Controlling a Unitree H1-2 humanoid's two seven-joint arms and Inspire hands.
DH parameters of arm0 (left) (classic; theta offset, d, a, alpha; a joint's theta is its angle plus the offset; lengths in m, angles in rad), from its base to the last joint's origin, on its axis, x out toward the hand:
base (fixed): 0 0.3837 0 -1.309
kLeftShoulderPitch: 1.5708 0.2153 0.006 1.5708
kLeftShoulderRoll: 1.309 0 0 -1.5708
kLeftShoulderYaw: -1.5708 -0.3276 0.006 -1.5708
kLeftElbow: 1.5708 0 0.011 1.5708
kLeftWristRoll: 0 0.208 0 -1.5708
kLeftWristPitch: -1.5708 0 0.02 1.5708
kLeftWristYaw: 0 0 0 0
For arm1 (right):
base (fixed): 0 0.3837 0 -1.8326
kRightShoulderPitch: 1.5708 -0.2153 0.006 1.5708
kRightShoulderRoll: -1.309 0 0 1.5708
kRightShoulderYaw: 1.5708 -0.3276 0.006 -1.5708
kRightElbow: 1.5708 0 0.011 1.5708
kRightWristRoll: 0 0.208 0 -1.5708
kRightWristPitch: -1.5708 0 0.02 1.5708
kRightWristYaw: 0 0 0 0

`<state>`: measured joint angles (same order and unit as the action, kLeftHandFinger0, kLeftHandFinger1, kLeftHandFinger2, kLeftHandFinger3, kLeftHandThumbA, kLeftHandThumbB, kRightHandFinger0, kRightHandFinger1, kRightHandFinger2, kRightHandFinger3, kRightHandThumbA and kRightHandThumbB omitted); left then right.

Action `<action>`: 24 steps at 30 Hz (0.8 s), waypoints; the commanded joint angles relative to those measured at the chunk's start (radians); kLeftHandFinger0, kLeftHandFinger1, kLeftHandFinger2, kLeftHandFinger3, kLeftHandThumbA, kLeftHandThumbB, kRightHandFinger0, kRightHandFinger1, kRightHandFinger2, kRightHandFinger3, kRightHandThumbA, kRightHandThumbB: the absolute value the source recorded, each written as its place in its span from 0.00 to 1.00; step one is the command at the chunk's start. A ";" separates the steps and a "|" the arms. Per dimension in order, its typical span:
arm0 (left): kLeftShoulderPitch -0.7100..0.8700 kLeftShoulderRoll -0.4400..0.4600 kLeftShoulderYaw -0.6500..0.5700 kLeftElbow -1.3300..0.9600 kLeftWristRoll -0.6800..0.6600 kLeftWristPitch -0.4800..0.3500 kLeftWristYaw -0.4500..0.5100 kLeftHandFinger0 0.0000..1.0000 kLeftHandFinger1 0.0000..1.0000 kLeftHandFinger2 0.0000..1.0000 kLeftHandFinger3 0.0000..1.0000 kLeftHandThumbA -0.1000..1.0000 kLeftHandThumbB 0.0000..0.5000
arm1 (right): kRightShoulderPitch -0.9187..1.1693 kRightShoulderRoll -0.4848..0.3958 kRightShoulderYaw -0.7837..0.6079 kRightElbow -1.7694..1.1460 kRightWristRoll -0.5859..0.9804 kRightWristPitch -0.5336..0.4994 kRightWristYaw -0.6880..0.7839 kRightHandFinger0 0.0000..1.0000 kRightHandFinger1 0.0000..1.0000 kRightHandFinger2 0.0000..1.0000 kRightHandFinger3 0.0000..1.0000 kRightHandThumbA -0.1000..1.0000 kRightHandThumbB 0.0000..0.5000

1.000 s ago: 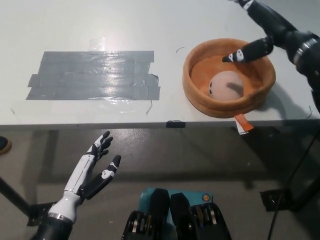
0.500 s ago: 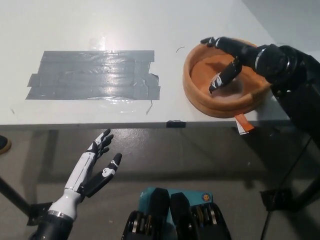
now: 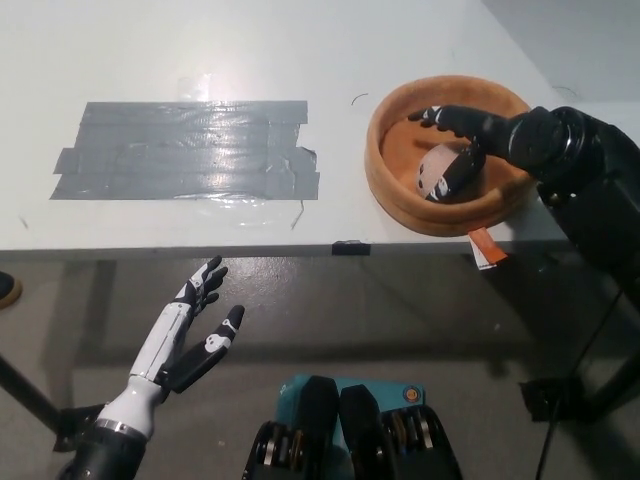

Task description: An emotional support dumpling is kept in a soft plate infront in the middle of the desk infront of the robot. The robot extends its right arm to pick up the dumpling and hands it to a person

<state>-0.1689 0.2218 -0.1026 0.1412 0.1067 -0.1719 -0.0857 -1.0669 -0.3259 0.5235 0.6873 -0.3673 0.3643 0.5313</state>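
Pale dumpling (image 3: 440, 172) lying inside the soft orange plate (image 3: 400, 201), toward the plate's middle and not lifted clear as far as can be seen; black right hand (image 3: 470, 140) reaching in over it from the right, fingers spread and held out straight above the dumpling, one fingertip against its right side, grip apparently not closed, so best judged as open rather than holding. Plate sitting on the white table (image 3: 200, 50) near its front edge, on the right; small orange tag (image 3: 485, 248) sticking out past the edge below the plate; wide patch of grey tape (image 3: 190, 150) stuck flat to the table well to the left. White left hand (image 3: 195, 330) resting low at the lower left, below table level, fingers apart and empty. Reach seemingly done, grasp not yet closed; lifting the dumpling out and passing it over still to come; no person in sight to receive it.
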 commanded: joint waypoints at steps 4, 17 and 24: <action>-0.022 0.012 0.005 -0.018 0.001 -0.029 -0.016 1.00 1.00 1.00 1.00 0.65 0.53 | -0.043 -0.026 0.012 -0.002 -0.058 0.008 0.018 1.00 1.00 1.00 1.00 1.00 0.77; -0.032 0.010 0.008 -0.018 0.003 -0.034 -0.019 1.00 1.00 1.00 1.00 0.65 0.52 | -0.062 -0.021 0.055 0.047 -0.117 0.048 0.058 1.00 1.00 1.00 1.00 1.00 0.84; -0.033 0.010 0.009 -0.013 0.001 -0.038 -0.019 1.00 1.00 1.00 1.00 0.64 0.53 | -0.088 -0.013 0.106 0.087 -0.162 0.102 0.100 1.00 1.00 1.00 1.00 0.87 0.80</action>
<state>-0.1857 0.2224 -0.1018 0.1421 0.1069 -0.1723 -0.0949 -1.0834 -0.3304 0.6056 0.7600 -0.4777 0.4193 0.5782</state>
